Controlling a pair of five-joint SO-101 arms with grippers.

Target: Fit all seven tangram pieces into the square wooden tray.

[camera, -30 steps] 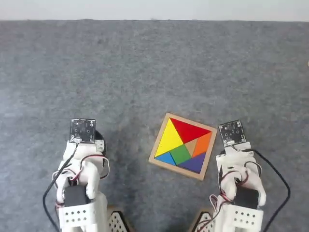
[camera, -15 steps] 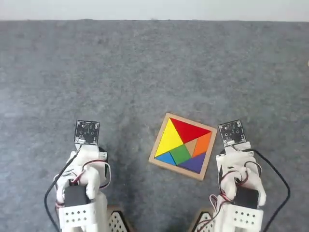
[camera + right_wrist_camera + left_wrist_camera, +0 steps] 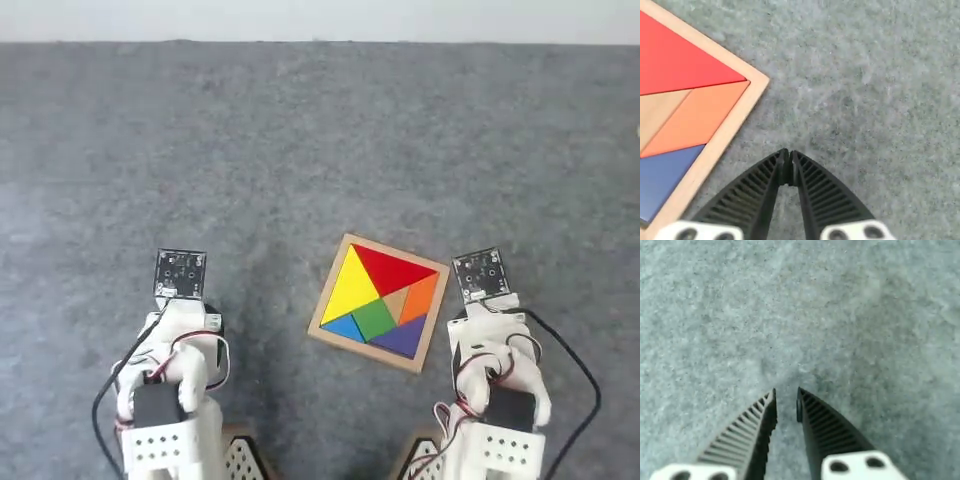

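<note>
Right beside the clenched, empty right claw (image 3: 789, 152) sits the square wooden tray (image 3: 722, 137), flat colourful pieces (image 3: 680, 60) flush inside. Left claw (image 3: 786, 392) hangs slightly parted over the fuzzy grey desk (image 3: 865, 315).

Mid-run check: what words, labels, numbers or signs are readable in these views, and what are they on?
No readable text.
The tangram pieces and the wooden tray are plain, with no print.
The circuit board on the left arm's wrist and the circuit board on the right arm's wrist: tiny marks, too small to read.
</note>
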